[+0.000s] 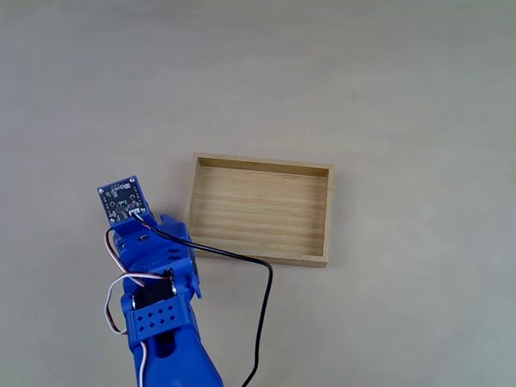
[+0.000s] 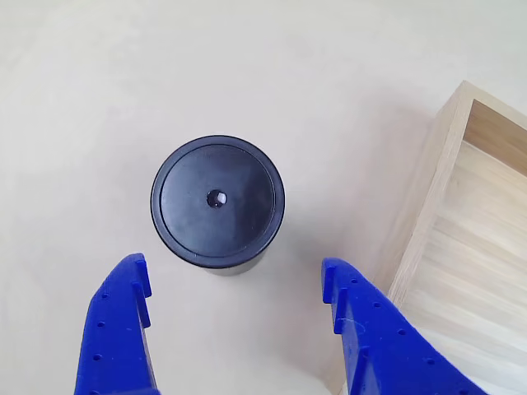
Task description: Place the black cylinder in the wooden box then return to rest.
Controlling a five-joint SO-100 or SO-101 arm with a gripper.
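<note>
Blue plastic arm [image 1: 161,322] enters the fixed view from the lower left of the frame, its wrist carrying a small circuit board [image 1: 121,199] at the upper end. A black cable [image 1: 262,306] loops off it across the pale table [image 1: 387,81]. The wooden box [image 1: 260,242] lies at the centre of the frame, just right of the arm, and its floor holds nothing. From this angle the arm covers what lies beneath it, and I cannot tell how the fingers stand.

Other view, looking down past the gripper [image 2: 235,288]: both blue fingers [image 2: 119,321] rise from the lower edge, spread wide apart and holding nothing. The black cylinder [image 2: 217,204] stands upright on the table at centre frame, just above the gap between the fingertips and touching neither. One corner of the box occupies the right edge, near the cylinder but clear of it.

Assessment: the grasp is not yet made. Closing on the cylinder, the carry, the release into the box and the return to rest all remain.
</note>
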